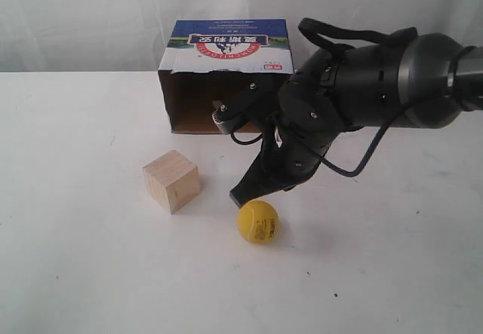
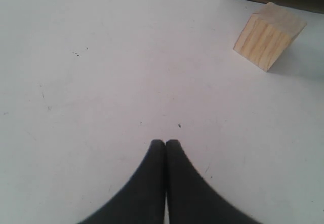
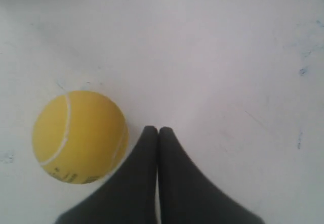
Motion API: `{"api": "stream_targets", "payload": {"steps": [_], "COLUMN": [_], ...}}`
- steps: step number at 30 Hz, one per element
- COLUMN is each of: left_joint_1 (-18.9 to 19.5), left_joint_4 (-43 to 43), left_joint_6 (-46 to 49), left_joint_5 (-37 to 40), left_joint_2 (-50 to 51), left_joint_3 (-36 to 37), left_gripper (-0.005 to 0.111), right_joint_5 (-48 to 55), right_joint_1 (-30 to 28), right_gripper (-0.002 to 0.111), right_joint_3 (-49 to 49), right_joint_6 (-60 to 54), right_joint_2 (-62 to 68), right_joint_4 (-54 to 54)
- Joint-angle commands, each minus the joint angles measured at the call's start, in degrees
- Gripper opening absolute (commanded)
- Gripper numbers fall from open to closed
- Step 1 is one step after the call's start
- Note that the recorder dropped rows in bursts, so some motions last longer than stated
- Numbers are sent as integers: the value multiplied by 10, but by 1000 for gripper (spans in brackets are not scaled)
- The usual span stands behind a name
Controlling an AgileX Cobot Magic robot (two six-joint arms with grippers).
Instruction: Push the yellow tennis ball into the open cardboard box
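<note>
The yellow tennis ball (image 1: 258,222) (image 3: 79,136) lies on the white table, in front of the open cardboard box (image 1: 223,50), whose dark opening faces the ball. My right gripper (image 1: 240,196) (image 3: 158,130) is shut with nothing in it, its tips low over the table just beside the ball, on the box side of it and slightly left. Whether it touches the ball I cannot tell. My left gripper (image 2: 165,142) is shut and empty over bare table; it does not show in the exterior view.
A pale wooden cube (image 1: 172,180) (image 2: 269,36) stands left of the ball, between it and the box's left corner. The right arm's bulky black body (image 1: 362,85) hangs over the box's right side.
</note>
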Motion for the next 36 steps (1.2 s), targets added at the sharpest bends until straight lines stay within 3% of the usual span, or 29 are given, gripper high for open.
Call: {"api": "stream_targets", "payload": {"steps": [1, 9, 36], "left_joint_1": [-3, -3, -3], "left_joint_4": [-2, -2, -2], "left_joint_6": [0, 0, 0], "left_joint_5": [19, 19, 19], "left_joint_2": [-3, -3, -3], "left_joint_3": [3, 3, 3], "left_gripper": [0, 0, 0], "right_joint_5": [4, -1, 4], "right_joint_1": [29, 71, 64], "right_gripper": [0, 0, 0], "right_joint_3": [1, 2, 2], "right_joint_6": [0, 0, -9], "right_joint_2": [-12, -9, 62], "right_joint_4": [18, 35, 27]}}
